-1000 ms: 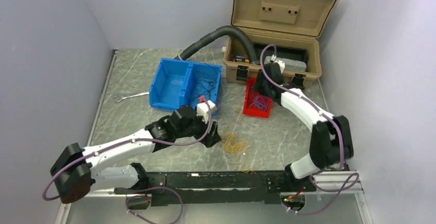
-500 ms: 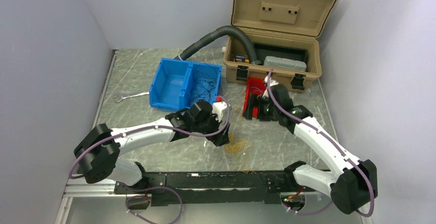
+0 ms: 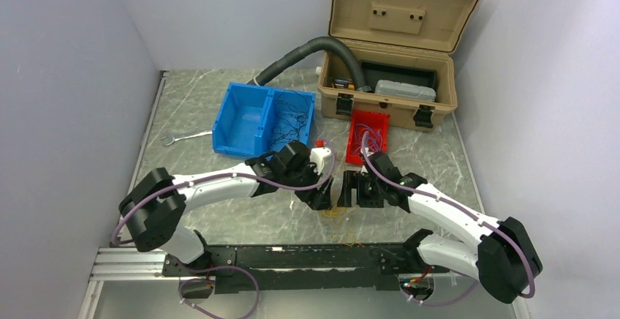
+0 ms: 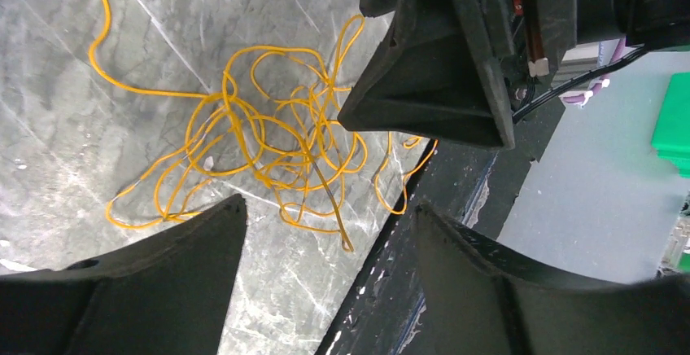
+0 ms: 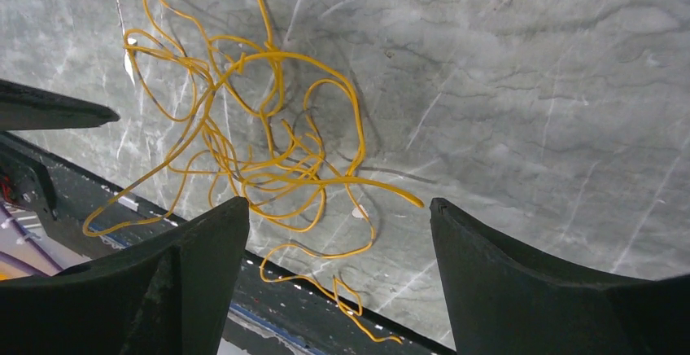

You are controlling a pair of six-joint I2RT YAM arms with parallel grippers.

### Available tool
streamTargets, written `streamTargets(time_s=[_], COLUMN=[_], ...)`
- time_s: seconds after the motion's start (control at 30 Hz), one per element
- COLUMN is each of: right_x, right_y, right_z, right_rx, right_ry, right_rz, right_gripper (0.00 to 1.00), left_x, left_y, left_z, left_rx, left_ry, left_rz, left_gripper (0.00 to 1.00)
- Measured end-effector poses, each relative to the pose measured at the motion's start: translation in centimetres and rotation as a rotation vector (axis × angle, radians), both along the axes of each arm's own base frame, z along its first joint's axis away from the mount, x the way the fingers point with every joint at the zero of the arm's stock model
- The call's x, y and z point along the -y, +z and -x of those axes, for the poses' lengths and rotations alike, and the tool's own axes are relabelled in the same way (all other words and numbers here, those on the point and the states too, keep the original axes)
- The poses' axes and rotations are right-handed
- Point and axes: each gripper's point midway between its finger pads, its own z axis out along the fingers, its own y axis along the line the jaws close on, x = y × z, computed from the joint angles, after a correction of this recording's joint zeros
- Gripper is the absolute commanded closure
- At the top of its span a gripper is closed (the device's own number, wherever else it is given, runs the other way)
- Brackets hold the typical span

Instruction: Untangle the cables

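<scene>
Near the worktop's (image 3: 241,220) front edge, left arm (image 3: 219,182) and right arm (image 3: 447,211) reach low and inward, tips facing. Left jaws and right jaws stand wide, empty. Between them the yellow cables (image 3: 335,213) lie flat, looping every way, with no single axis.

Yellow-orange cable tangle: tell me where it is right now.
In the top view, the yellow-orange cable tangle lies front-centre on the marble table, beneath both arms' open jaws, its near loops reaching onto the black base rail.
</scene>
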Motion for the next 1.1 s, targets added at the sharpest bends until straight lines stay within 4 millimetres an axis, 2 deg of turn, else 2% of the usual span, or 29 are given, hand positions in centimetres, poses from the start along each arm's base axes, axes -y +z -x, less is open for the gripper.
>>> streamTargets(time_s=[0.1, 0.3, 0.4, 0.43, 0.47, 0.5, 0.6, 0.7, 0.77, 0.87, 0.97, 1.1], right_x=[-0.3, -0.8, -1.3, -1.4, -1.5, -1.6, -1.6, -1.1, -0.3, 2.0, 4.8, 9.0], right_y=[-0.7, -1.3, -1.2, -1.2, -1.1, -1.0, -0.7, -0.2, 0.1, 0.2, 0.6, 2.1], right_z=[0.3, 0.1, -0.2, -0.3, -0.4, -0.6, -0.9, -1.4, -1.8, -2.2, -2.3, -2.2], right_rx=[-0.008, -0.008, 0.005, 0.009, 0.013, 0.019, 0.033, 0.065, 0.089, 0.112, 0.127, 0.17], right_ry=[-0.001, -0.002, -0.003, -0.003, -0.004, -0.009, -0.028, -0.07, -0.118, -0.241, -0.393, -0.637], right_rz=[-0.02, -0.034, -0.046, -0.051, -0.055, -0.06, -0.065, -0.057, -0.036, 0.035, 0.116, 0.193], right_gripper=[0.26, 0.44, 0.62, 0.72, 0.88, 0.99, 1.0, 1.0, 1.0, 1.0, 1.0, 1.0], left_x=[0.2, 0.1, 0.3, 0.3, 0.3, 0.4, 0.5, -0.1, -0.9, -2.2, -5.1, -10.5], left_y=[-1.1, -3.3, -3.7, -3.8, -3.8, -3.7, -3.3, -2.1, -0.6, 2.2, 4.9, 6.8], left_z=[0.2, 0.8, 0.8, 0.8, 0.8, 0.7, 0.3, -0.5, -1.4, -2.4, -4.2, -6.7], left_rx=[-0.04, -0.109, -0.136, -0.146, -0.152, -0.157, -0.143, -0.093, -0.043, 0.017, 0.046, 0.065], left_ry=[-0.002, -0.004, 0.012, 0.021, 0.028, 0.036, 0.065, 0.115, 0.161, 0.219, 0.316, 0.493], left_rz=[-0.024, -0.075, -0.087, -0.088, -0.088, -0.085, -0.076, -0.076, -0.069, -0.017, 0.067, 0.146], left_gripper=[0.31, 0.54, 0.71, 0.83, 0.95, 1.0, 1.0, 1.0, 1.0, 1.0, 1.0, 1.0])
